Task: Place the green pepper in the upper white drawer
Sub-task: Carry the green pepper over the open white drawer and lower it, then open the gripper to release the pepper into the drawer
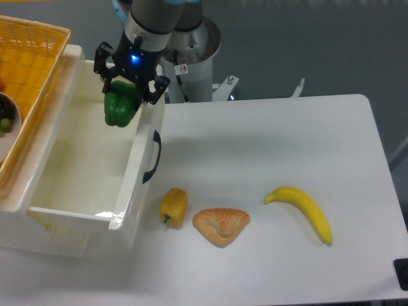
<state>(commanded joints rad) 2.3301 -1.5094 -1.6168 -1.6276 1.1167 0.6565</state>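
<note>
No readable text, brand, or number anywhere. Small white sticker with a red mark on the robot base (pixel 191 64) beyond the bench's far edge, too blurred to read. Nothing printed on the upper white drawer (pixel 137 172).

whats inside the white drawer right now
Nothing shows on the drawer's bare white floor. The green pepper hangs above it, held in the tool. The patch of floor behind the pepper is hidden.
</note>
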